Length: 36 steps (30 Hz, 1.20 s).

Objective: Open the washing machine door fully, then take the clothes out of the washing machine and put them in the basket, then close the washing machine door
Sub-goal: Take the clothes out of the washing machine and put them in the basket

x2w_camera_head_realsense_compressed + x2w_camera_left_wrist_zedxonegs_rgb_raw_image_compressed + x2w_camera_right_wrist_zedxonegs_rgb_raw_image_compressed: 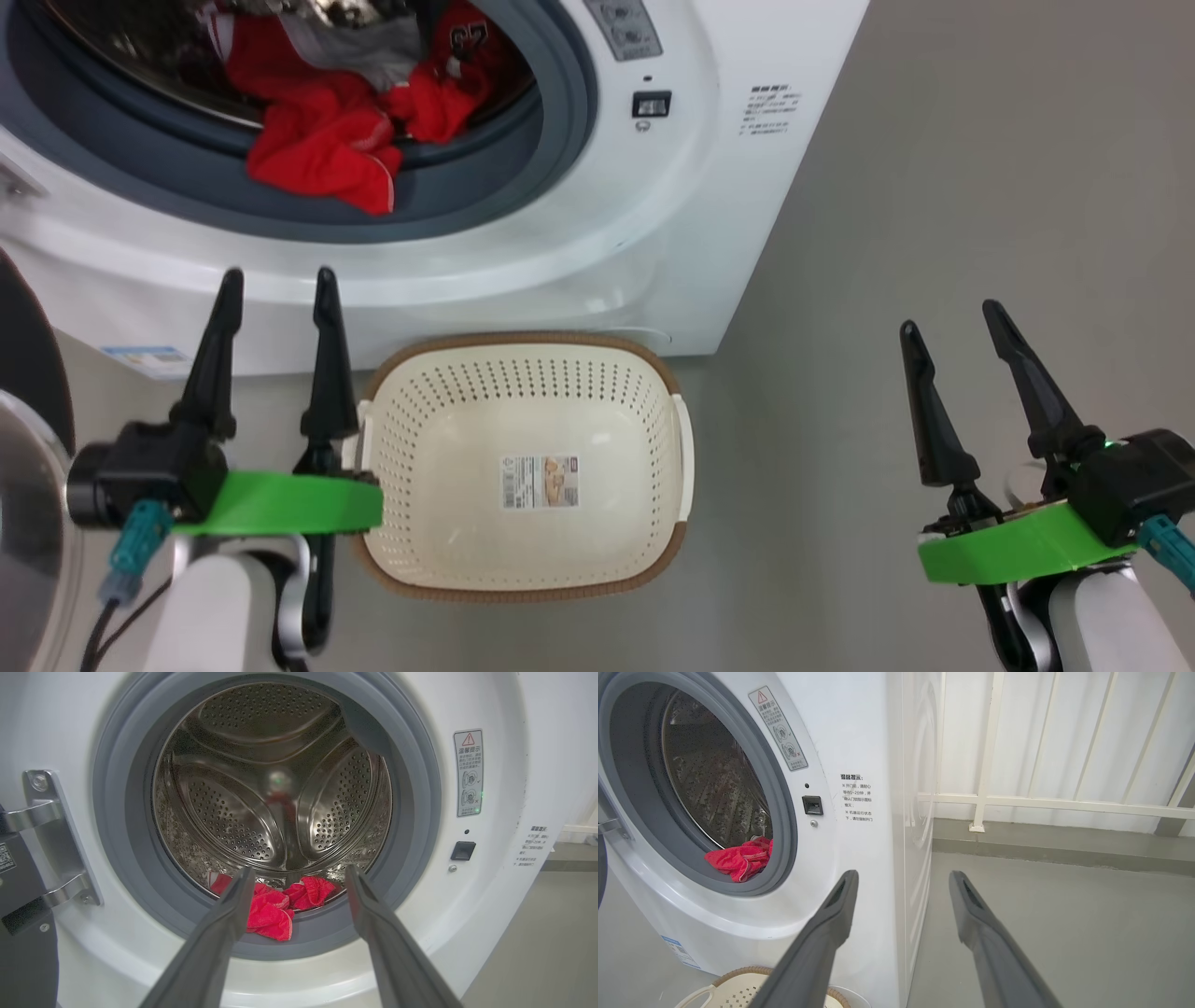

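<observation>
Clothes (322, 149) draped over grey ring (485, 207), basket (523, 338) below, floor (934, 187) alongside

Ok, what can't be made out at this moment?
Head view: the washing machine door, cut by the left edge; how far open is unclear.
Head view: the clothes, bunched, cut by the top edge; count unclear.
Right wrist view: the basket, cropped by the bottom edge.
Left wrist view: the warning label, print too small.

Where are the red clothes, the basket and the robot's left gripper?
red clothes (322, 154), head view, on the big red fold at the front.
basket (523, 339), head view, on its brown back rim.
left gripper (278, 276), head view, midway between its open fingertips.
</observation>
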Tool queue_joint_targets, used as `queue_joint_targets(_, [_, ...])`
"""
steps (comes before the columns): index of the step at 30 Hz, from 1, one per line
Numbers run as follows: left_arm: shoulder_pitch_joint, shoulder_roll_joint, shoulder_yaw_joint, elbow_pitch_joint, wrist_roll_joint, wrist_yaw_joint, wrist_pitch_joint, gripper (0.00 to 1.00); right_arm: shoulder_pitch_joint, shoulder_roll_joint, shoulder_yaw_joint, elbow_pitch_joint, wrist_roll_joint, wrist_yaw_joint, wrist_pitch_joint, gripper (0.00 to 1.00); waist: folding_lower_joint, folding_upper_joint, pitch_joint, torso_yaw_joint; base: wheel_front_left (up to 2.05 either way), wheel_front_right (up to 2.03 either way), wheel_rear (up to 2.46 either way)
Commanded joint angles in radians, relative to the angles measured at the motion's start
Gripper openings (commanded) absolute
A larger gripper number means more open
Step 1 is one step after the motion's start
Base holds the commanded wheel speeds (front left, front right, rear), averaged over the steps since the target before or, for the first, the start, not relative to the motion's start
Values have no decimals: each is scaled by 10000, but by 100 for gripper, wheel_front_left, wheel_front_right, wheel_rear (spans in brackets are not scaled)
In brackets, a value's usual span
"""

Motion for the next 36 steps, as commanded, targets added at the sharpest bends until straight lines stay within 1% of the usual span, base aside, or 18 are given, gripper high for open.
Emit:
queue_joint_targets(1, [-282, 134, 257, -160, -10, -38, -38, 100, -258, -70, 232, -303, -126, 46, -65, 100, 0, 0, 381, 44, 0, 0, 0])
queue_joint_targets(10, [-1668, 134, 371, 671, -37, -258, -38, 100, -687, -70, 250, -463, -154, 46, -65, 100, 0, 0, 1158, -10, 0, 0, 0])
queue_joint_targets(20, [-3222, 141, 487, 1628, 313, -331, -38, 100, -1179, -70, 302, -790, -187, 46, -65, 100, 0, 0, 1868, -107, 0, 0, 0])
queue_joint_targets(22, [-3688, 142, 555, 1932, 280, -437, -38, 100, -1252, -70, 342, -845, -208, 46, -65, 100, 0, 0, 2042, -127, 0, 0, 0])
queue_joint_targets(29, [-4884, 316, 752, 2815, 370, -616, -38, 100, -1351, -70, 442, -864, -176, 46, -65, 100, 0, 0, 2440, -219, 0, 0, 0])
queue_joint_targets(36, [-5881, 467, 859, 3987, 382, -674, -38, 100, -1491, -70, 546, -828, -148, 46, -65, 100, 0, 0, 2698, -350, 0, 0, 0])
